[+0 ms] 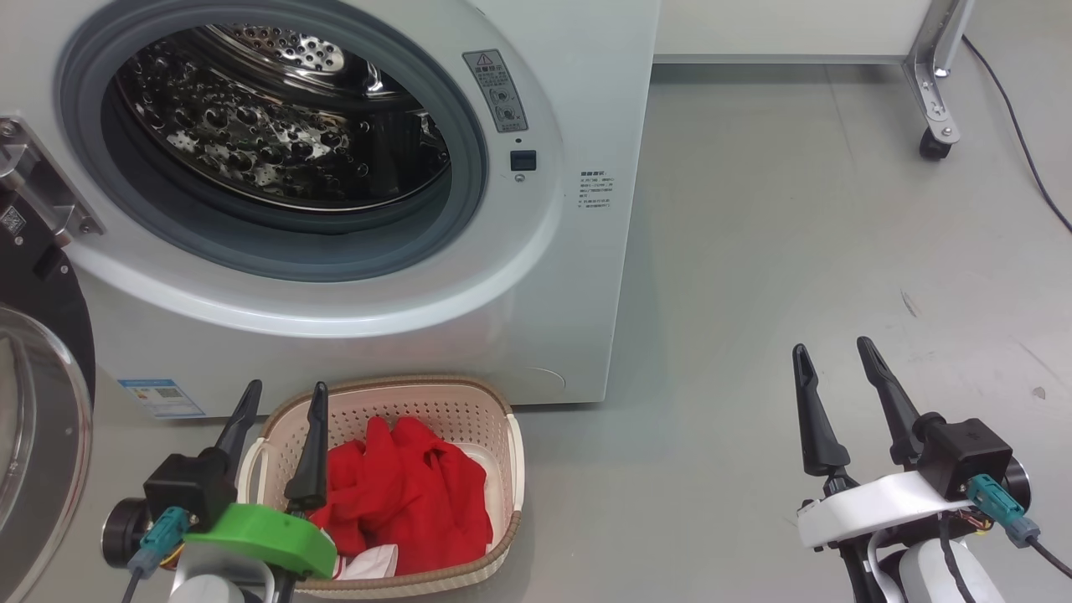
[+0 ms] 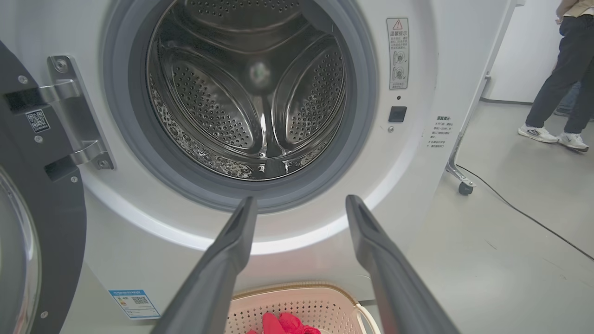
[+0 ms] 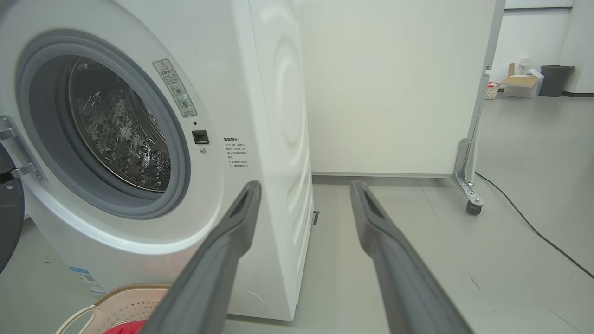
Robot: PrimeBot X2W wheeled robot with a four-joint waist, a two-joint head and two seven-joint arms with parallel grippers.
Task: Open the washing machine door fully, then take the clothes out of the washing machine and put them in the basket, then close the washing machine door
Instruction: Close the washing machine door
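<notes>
Clothes (image 1: 419, 477) sit in basket (image 1: 456, 412) before washer (image 1: 569, 293), door (image 1: 50, 293) open at its side; I see left gripper (image 1: 286, 387), right gripper (image 1: 832, 346) wide, empty

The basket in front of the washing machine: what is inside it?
A red garment fills the basket, with a white piece at its near edge. They hide whatever lies beneath.

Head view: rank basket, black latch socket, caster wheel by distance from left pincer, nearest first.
1. Basket: right beside the left pincer, lower left.
2. Black latch socket: higher, on the washing machine front.
3. Caster wheel: far upper right.
</notes>
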